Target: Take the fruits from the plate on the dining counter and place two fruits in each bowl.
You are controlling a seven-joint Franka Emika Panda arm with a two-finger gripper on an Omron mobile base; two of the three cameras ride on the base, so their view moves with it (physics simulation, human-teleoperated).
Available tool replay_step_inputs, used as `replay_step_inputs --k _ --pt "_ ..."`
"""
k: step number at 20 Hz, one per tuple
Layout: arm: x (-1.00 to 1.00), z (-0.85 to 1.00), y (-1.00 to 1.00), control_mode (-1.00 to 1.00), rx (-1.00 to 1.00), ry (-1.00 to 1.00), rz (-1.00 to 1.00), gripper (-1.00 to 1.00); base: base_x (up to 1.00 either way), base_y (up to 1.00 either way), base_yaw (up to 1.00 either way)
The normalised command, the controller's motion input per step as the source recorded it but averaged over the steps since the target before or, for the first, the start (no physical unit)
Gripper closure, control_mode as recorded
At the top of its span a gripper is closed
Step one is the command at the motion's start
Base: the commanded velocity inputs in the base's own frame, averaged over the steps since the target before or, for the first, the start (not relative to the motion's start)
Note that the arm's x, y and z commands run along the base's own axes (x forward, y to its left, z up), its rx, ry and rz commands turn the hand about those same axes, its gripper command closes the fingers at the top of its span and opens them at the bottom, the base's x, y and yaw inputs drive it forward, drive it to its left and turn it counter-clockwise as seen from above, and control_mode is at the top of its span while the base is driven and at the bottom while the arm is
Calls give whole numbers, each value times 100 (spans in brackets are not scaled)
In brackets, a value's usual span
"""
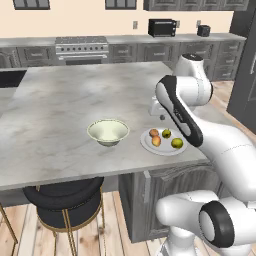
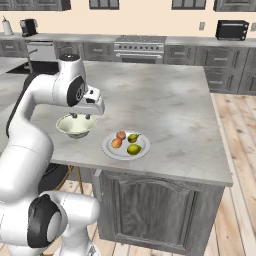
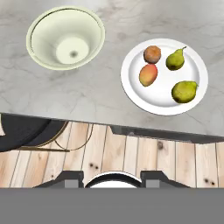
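Nothing is done yet: all four fruits (image 3: pixel 149 75) sit on the plate (image 3: pixel 133 89), the bowl (image 3: pixel 65 37) is empty, and the hand (image 2: pixel 82 116), fingers apart, holds nothing above the bench (image 1: pixel 65 107).

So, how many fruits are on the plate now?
4, all on the plate: one peach at the far side, another peach beside it, one pear far right, one pear near right.

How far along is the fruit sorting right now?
Nothing looks done yet: all four fruits, two peaches and two pears, sit on the plate, and the one bowl in sight is empty. The gripper is open and holds nothing, raised above the counter. Left: move every fruit, two per bowl.
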Motion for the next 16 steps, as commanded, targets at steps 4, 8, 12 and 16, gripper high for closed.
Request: replay_step_inputs --k 4,8,12,16 --pt "0 -13 -20 -100 0 0 0 -100 0 0 0" --pt "8 -37 -91 -100 0 0 0 -100 0 0 0" --pt "40 -25 -80 -100 0 6 0 -100 0 0 0" --pt "34 -50 -70 -100 0 9 -14 -100 0 0 0"
